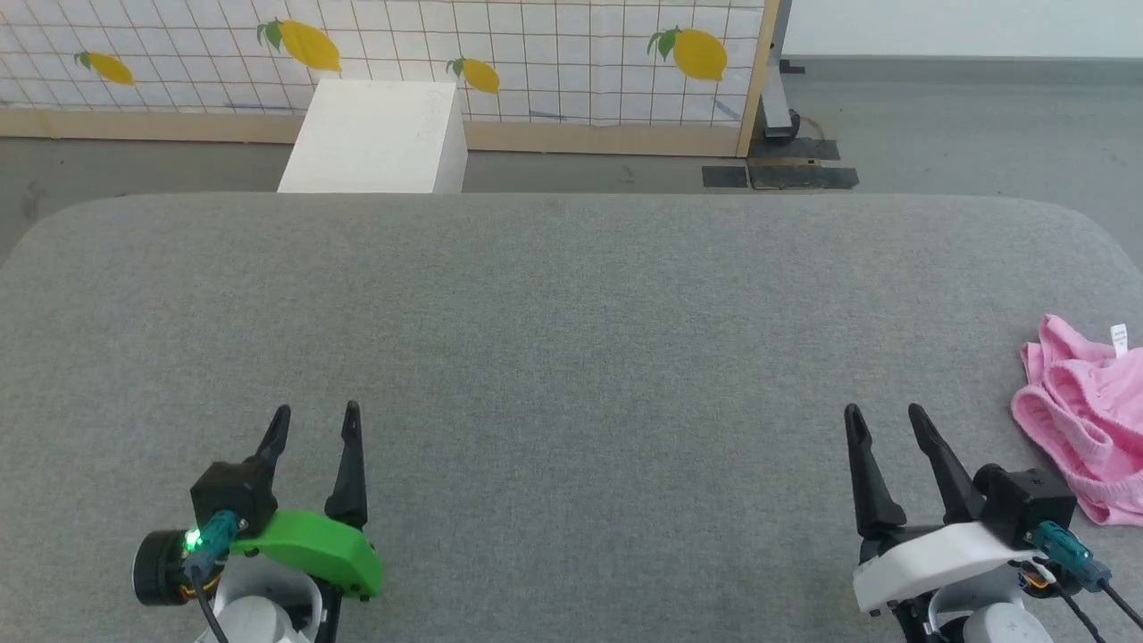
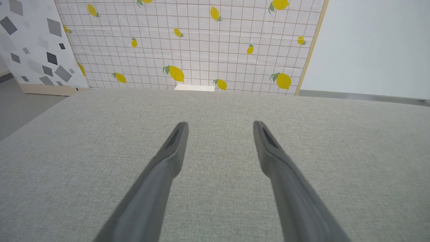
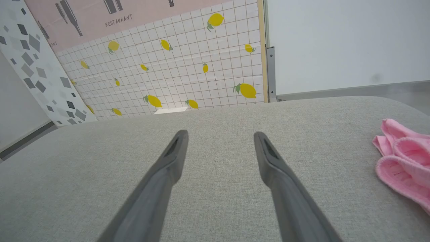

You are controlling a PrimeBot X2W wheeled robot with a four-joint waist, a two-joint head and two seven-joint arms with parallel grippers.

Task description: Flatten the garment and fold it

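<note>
Left gripper (image 1: 317,408) sat low on the left over the grey pad (image 1: 571,313), green plastic shell behind two long, dark, tapered fingers. Jaws spread wide, nothing between them. In the left wrist view the fingers (image 2: 174,148) were matte grey blades with a slot near each tip, bare weave showing in the gap.

The pad was a flat, coarse woven fabric with rounded far corners and no wrinkles visible.

Behind the far edge, left of centre, stood a white box (image 1: 375,134), plain and smooth, with sharp edges. Behind it was a wall panel (image 1: 554,62) with a thin-line grid and a yellow lemon print, in a light wood frame. Right of the frame's post, dark flat plates (image 1: 786,174) lay on the grey floor.

Right gripper (image 1: 884,409) sat low on the right, white shell, same dark pointed fingers. Jaws wide apart and empty, pad weave visible between them in the right wrist view.

The garment (image 1: 1085,438) lay bunched on the pad at the far right edge, just beside the right gripper's outer side, not touching it, and partly cut off by the frame. It was light pink, thin and soft, crumpled into rolled folds, with a gathered ribbed band curling along the near side. A small white label (image 1: 1119,338) stuck up at its far end. The right wrist view showed the same heap (image 3: 403,158) to the right of the fingers, well clear of the tips.
</note>
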